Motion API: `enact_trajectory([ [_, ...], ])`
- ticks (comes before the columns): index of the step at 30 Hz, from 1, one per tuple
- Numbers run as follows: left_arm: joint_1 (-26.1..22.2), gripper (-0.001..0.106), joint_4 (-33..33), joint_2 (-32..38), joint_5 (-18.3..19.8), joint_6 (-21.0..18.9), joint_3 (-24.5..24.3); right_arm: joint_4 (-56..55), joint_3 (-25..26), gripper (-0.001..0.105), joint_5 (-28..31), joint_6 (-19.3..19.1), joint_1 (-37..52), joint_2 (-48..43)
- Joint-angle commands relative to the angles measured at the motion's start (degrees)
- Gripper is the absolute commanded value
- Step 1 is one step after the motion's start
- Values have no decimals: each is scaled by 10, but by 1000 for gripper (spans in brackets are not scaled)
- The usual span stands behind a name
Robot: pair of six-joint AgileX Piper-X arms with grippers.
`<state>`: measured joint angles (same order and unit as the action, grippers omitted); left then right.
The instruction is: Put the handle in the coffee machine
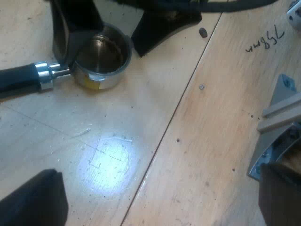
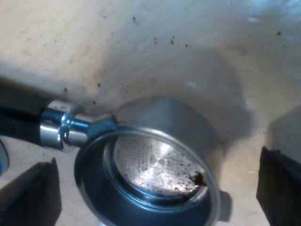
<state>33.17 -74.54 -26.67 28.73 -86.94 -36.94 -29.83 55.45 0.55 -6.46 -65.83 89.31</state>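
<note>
The metal holder (image 1: 101, 56) lies on the wooden table with its basket facing up and its dark handle (image 1: 16, 81) flat on the wood. My right gripper (image 1: 101, 51) hangs over it, open, with one finger on each side of the basket. Seen from that wrist, the holder (image 2: 150, 174) has coffee specks on its sieve, and the right gripper (image 2: 155, 193) has both fingers (image 2: 30, 195) standing off the rim. My left gripper (image 1: 155, 197) is open over bare wood a good way from the holder, with nothing between its fingers.
A seam (image 1: 174, 117) runs across the wooden table. A coffee bean (image 1: 202, 32) lies on the holder's side of it and pen writing (image 1: 265, 40) beyond it. A grey metal and wood bracket (image 1: 282, 113) stands close to one left finger.
</note>
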Motion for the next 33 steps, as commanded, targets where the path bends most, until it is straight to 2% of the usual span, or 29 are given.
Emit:
enact_trajectory([
  [1,2,85,-1,1,8,0,-1,-14,17,86,-16,-18,2,11],
  [5,2,85,-3,1,8,0,-1,-40,33,86,15,-32,3,16],
  [13,2,85,-4,1,8,0,-1,-81,31,86,22,-32,3,19],
  [20,2,85,-4,1,8,0,-1,-49,32,86,-9,-32,3,40],
  [24,2,85,-4,1,8,0,-1,-47,33,86,-6,-45,3,39],
  [33,2,85,-4,1,8,0,-1,-51,33,86,2,-45,3,39],
])
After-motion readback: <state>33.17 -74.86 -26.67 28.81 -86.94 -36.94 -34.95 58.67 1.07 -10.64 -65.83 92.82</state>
